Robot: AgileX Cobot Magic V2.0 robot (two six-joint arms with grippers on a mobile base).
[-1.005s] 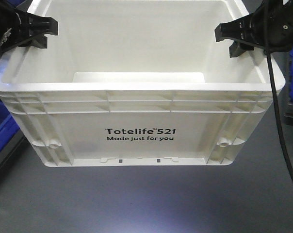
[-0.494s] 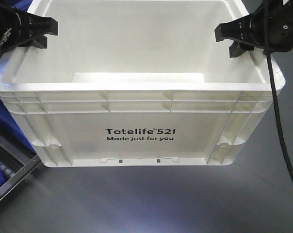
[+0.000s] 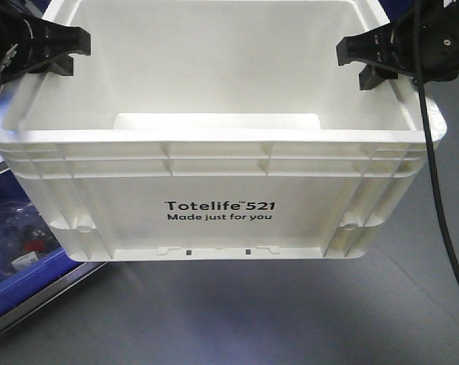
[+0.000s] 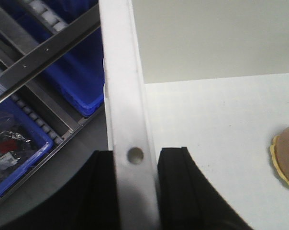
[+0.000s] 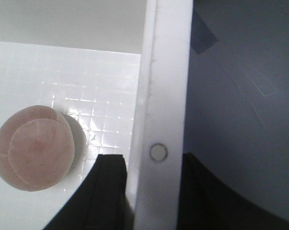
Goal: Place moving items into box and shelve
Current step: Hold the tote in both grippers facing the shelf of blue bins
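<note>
Since a pinkish ball (image 5: 32, 147) lies in the box (image 3: 214, 171), its rims clamped by the left gripper (image 4: 135, 165) and right gripper (image 5: 154, 165), shelving seemingly remains.

box: white ribbed box (image 3: 214, 190), black print "Totelife 521 Made just for you" on near wall, open top, upright
left gripper: black left gripper (image 3: 56, 52) at the left rim, fingers (image 3: 70, 39) straddling the edge
right gripper: black right gripper (image 3: 370, 59) at the right rim, same grip
cable: black cable (image 3: 435, 190) hanging down the right side
blue bin: blue bin (image 3: 17, 258) lower left, dark clutter inside, too blurred to name
surface: grey surface (image 3: 252, 312) under the box with a shadow below it; box probably off the surface
</note>
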